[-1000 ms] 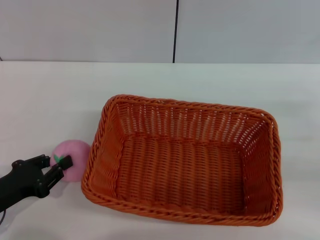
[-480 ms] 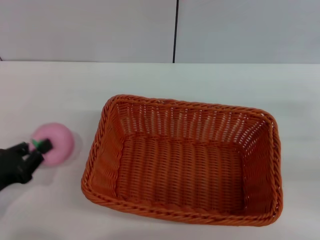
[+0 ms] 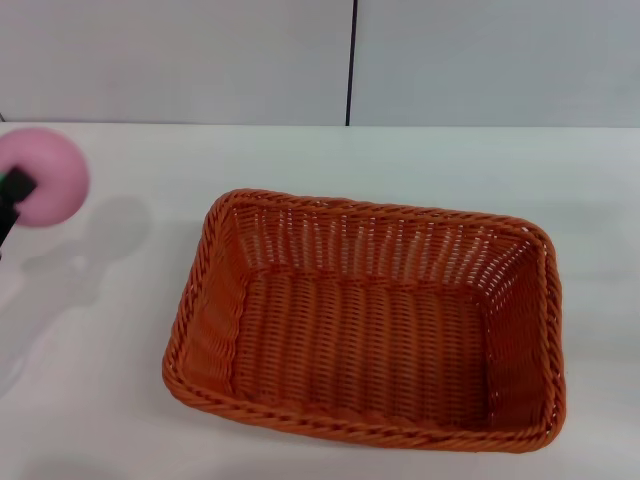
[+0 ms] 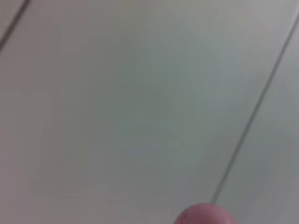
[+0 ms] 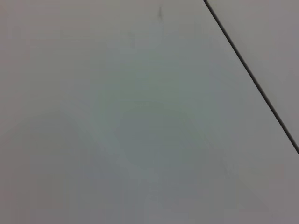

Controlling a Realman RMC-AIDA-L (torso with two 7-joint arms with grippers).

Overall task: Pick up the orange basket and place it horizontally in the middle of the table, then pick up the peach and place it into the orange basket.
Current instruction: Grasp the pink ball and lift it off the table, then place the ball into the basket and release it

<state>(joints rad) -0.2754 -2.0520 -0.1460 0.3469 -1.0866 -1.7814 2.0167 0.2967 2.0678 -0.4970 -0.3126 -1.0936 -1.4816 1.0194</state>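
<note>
The orange basket (image 3: pixel 365 320) rests on the white table (image 3: pixel 400 160), long side across my view, with nothing inside it. The pink peach (image 3: pixel 45 190) hangs in the air at the far left edge of the head view, well above the tabletop and left of the basket, casting a shadow below. My left gripper (image 3: pixel 10 195) is shut on the peach; only a dark fingertip shows at the frame edge. A pink sliver of the peach (image 4: pixel 205 214) also shows in the left wrist view. My right gripper is out of view.
A grey wall with a dark vertical seam (image 3: pixel 351 60) stands behind the table. Both wrist views show mostly plain wall panels.
My left gripper has lifted the peach off the table beside the basket, carrying it up and to the left. The basket has not moved.
</note>
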